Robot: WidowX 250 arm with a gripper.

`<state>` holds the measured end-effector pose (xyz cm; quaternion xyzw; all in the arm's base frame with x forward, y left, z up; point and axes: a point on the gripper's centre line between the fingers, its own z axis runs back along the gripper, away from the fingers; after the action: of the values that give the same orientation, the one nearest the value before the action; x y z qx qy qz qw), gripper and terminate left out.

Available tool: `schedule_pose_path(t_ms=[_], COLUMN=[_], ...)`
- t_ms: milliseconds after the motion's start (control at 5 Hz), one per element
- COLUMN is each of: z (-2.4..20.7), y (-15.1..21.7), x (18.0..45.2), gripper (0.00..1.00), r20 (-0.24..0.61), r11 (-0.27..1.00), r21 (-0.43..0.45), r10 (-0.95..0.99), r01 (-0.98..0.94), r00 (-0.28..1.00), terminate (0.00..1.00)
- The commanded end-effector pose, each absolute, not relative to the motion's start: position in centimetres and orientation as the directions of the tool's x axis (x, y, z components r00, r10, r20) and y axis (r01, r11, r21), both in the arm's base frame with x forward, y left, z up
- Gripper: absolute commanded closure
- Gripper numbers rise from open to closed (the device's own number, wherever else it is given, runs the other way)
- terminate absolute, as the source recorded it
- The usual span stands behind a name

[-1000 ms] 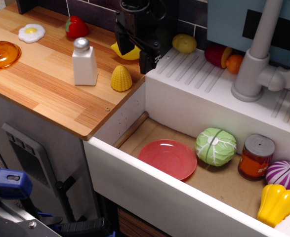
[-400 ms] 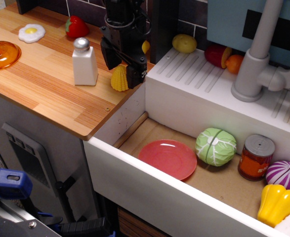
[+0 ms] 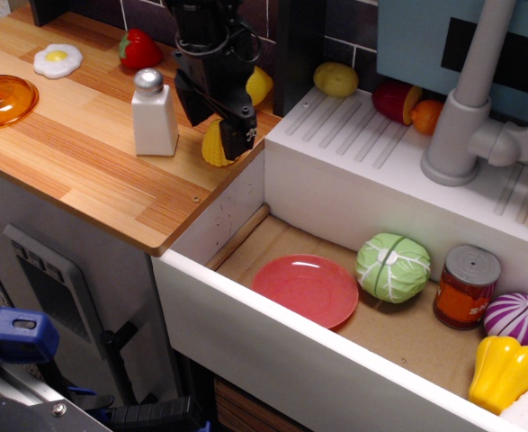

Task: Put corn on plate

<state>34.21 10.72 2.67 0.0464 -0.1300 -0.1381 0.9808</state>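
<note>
The corn (image 3: 211,146) is a small ribbed yellow piece standing on the wooden counter near its right edge, mostly covered by my gripper. My black gripper (image 3: 215,126) is lowered over it, open, with one finger on each side of the corn; the right finger (image 3: 238,139) hides part of it. I cannot see the jaws pressing on it. The red-pink plate (image 3: 306,290) lies flat and empty in the sink basin, below and to the right of the corn.
A white shaker (image 3: 154,112) stands just left of the gripper. A lemon (image 3: 259,85), strawberry (image 3: 139,49), fried egg (image 3: 58,60) and orange lid (image 3: 3,99) are on the counter. A green cabbage (image 3: 391,266), can (image 3: 467,286), purple onion (image 3: 517,321) and yellow pepper (image 3: 505,372) are in the sink.
My gripper has moved left and down from behind the corn to straddle it, keeping its jaws apart. The corn has not moved.
</note>
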Motion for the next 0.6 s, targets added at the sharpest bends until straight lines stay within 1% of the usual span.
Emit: schedule_pose_path(t_ms=[0,200,400], z=[2.8,2.0,2.0], y=[11.2,11.0,9.5], x=[34.2,34.3,34.5], gripper=[0.00,0.00,1.00], r20=[0.277,0.292,0.296], r11=[0.956,0.960,0.969], r21=[0.136,0.127,0.130], r10=[-0.290,-0.277,-0.239], r01=[0.261,0.250,0.209], r00=[0.916,0.915,0.925], terminate=[0.00,0.00,0.00])
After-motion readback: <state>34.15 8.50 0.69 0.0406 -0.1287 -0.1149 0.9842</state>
